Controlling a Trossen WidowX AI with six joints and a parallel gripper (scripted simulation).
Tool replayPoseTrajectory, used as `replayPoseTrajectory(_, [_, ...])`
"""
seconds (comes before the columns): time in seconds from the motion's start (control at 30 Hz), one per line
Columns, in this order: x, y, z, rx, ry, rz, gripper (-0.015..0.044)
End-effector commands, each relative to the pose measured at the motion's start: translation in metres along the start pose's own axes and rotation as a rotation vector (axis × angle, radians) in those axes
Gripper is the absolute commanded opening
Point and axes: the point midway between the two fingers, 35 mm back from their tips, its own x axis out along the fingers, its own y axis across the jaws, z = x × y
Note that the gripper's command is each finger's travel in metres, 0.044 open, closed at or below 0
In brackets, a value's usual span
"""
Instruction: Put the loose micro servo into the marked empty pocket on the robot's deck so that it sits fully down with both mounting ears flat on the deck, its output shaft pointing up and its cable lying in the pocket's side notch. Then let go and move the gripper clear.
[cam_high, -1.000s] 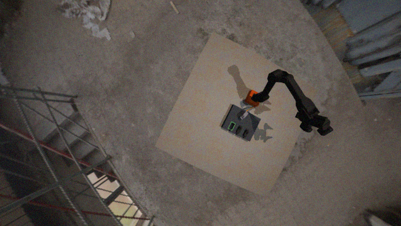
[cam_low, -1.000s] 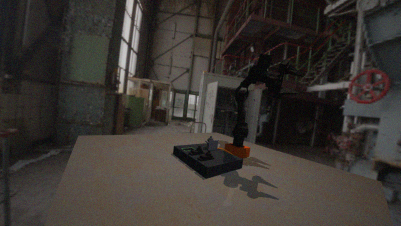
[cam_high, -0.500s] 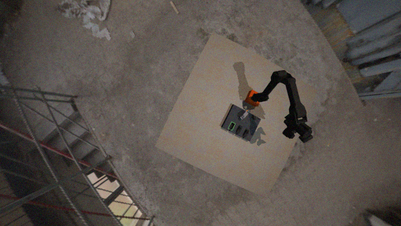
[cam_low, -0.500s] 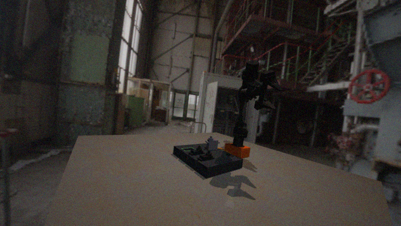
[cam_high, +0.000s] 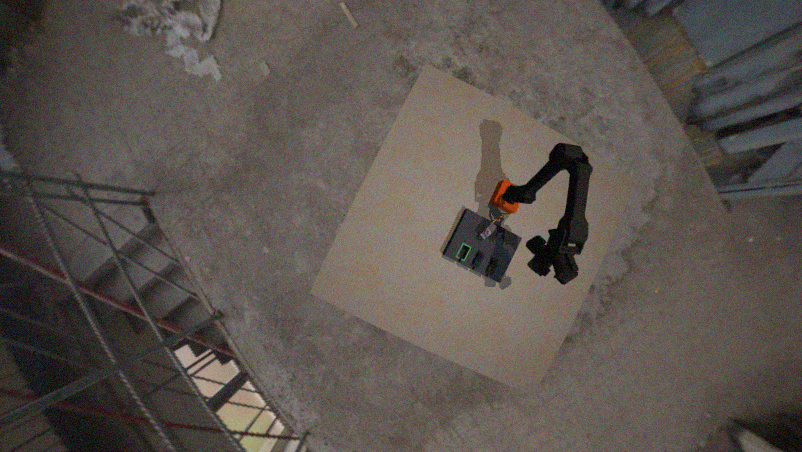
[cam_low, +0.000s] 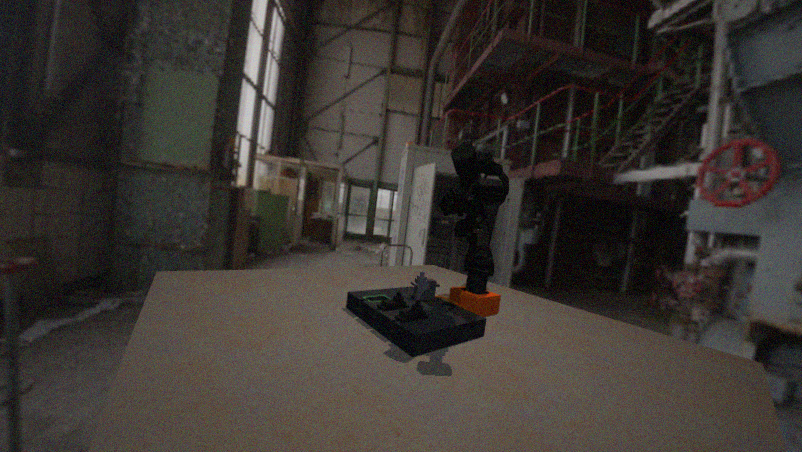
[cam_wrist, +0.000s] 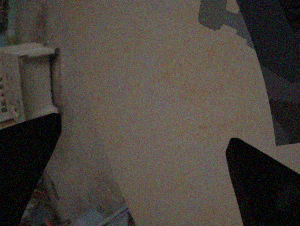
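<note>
The loose micro servo (cam_high: 486, 230) (cam_low: 422, 287) is a small grey block on the dark deck (cam_high: 468, 224) (cam_low: 449, 332) (cam_wrist: 270, 40), near the arm's base. Its orange cable (cam_high: 496, 217) trails toward the base. Which way its shaft points is too small to tell. The green outline of the marked pocket (cam_high: 459, 250) surrounds an empty dark opening near the deck's far edge from the base. My gripper (cam_high: 537, 255) (cam_wrist: 146, 136) is open, with nothing between its fingers. It hangs high, off to the side of the deck and apart from the servo.
Two dark servos (cam_high: 477, 258) (cam_high: 492, 265) sit in the deck beside the marked pocket. The orange arm base (cam_high: 503, 196) (cam_low: 474, 301) stands close to the deck's edge. The deck rests on a tan table top (cam_high: 393, 185) (cam_low: 252, 348) (cam_wrist: 165, 90).
</note>
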Motion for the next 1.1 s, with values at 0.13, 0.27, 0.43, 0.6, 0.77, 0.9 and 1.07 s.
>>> replayPoseTrajectory(0.13, [-0.004,-0.075,0.042,-0.087,-0.103,-0.251,0.0440])
replayPoseTrajectory(0.27, [-0.012,-0.111,0.055,-0.129,-0.109,-0.377,0.0440])
replayPoseTrajectory(0.43, [-0.024,-0.156,0.063,-0.178,-0.074,-0.532,0.0440])
replayPoseTrajectory(0.6, [-0.039,-0.196,0.064,-0.224,0.007,-0.673,0.0440])
replayPoseTrajectory(0.77, [-0.044,-0.208,0.063,-0.238,0.039,-0.710,0.0440])
replayPoseTrajectory(0.9, [-0.044,-0.208,0.063,-0.238,0.039,-0.710,0.0440])
replayPoseTrajectory(1.07, [-0.034,-0.216,0.064,-0.238,0.039,-0.710,0.0440])
